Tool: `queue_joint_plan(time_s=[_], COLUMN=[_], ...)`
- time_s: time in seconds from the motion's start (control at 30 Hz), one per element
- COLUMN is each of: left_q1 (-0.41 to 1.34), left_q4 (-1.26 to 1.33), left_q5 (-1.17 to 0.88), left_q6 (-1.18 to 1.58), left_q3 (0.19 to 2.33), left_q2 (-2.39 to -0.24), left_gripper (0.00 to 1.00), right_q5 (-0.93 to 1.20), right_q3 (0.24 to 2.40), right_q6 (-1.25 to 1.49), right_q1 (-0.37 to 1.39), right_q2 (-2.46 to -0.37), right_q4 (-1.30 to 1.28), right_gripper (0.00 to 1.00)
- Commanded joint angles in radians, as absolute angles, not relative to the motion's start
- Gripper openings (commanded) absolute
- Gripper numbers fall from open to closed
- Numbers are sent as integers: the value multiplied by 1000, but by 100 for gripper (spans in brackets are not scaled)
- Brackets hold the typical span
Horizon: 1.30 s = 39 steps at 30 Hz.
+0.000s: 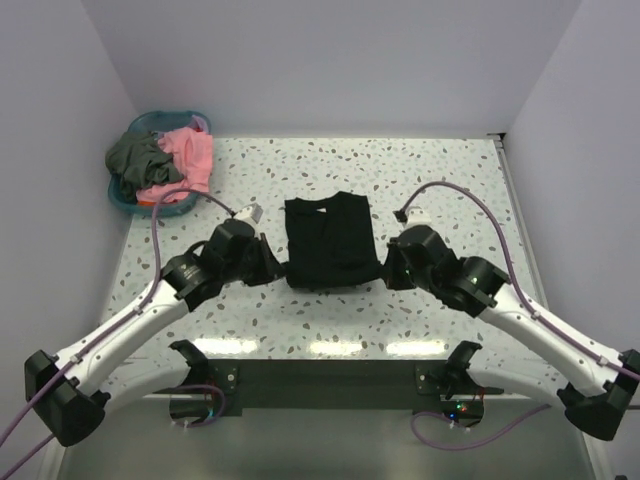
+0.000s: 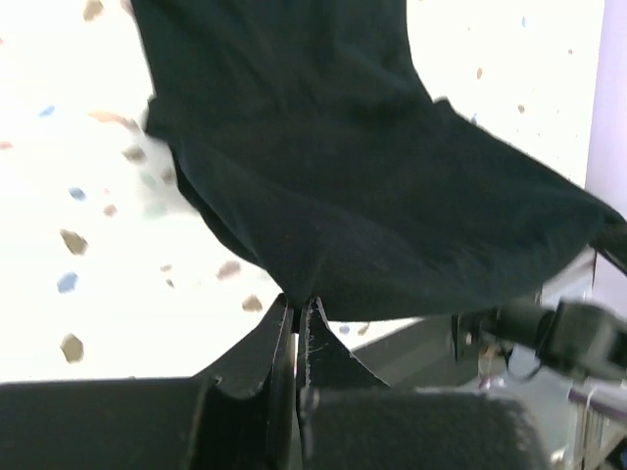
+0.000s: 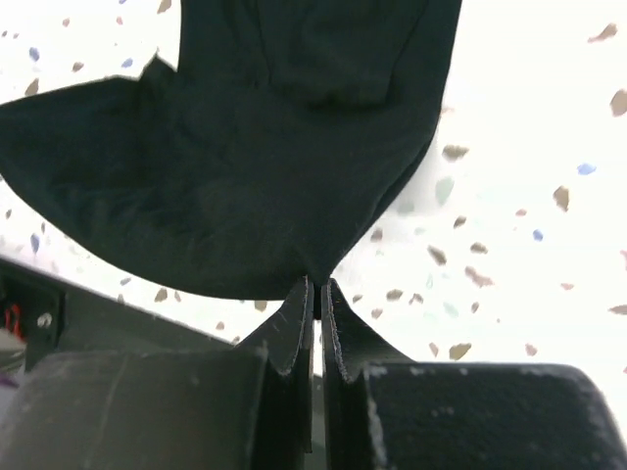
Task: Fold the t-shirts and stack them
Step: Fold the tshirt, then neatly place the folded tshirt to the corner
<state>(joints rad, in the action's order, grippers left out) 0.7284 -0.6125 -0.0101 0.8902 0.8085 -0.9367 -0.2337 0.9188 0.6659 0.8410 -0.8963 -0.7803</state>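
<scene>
One black t-shirt (image 1: 332,242); perhaps two others (image 1: 190,155).

A round blue basket (image 1: 128,203) is spotted well beyond the left pincer (image 1: 281,268), off to its left. The speckled white table (image 1: 450,170) is spread beneath it and the right pincer (image 1: 388,270). A black mounting plate (image 1: 330,385) is seen behind both.
</scene>
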Motion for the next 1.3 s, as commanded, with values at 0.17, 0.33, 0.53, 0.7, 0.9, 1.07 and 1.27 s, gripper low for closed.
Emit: queue_joint_plan(time_s=[0.17, 0.33, 0.53, 0.7, 0.9, 1.07, 1.27], left_q1=[506, 401, 269, 187, 153, 187, 382], left_q4=[-416, -209, -37, 165, 111, 10, -69], left_q5=[-138, -170, -224, -328, -330, -192, -2], left_q6=[710, 750, 766, 744, 678, 692, 686], left_q3=[989, 1074, 1279, 1440, 1511, 1421, 1242], left_q2=[-1164, -1394, -1756, -2017, -1996, -1884, -1731], left_gripper=[0, 0, 0, 33, 87, 70, 23], right_q5=[-147, -37, 89, 115, 54, 3, -43], right_q3=[1143, 1325, 1567, 1810, 1823, 1616, 1376], right_q6=[489, 453, 433, 413, 377, 396, 443], right_q1=[577, 447, 321, 279, 268, 319, 461], right_q2=[-1165, -1461, -1863, -2133, -2091, -1941, -1789], right_q4=[-588, -453, -348, -372, -411, -394, -310], right_gripper=[0, 0, 0, 45, 72, 61, 36])
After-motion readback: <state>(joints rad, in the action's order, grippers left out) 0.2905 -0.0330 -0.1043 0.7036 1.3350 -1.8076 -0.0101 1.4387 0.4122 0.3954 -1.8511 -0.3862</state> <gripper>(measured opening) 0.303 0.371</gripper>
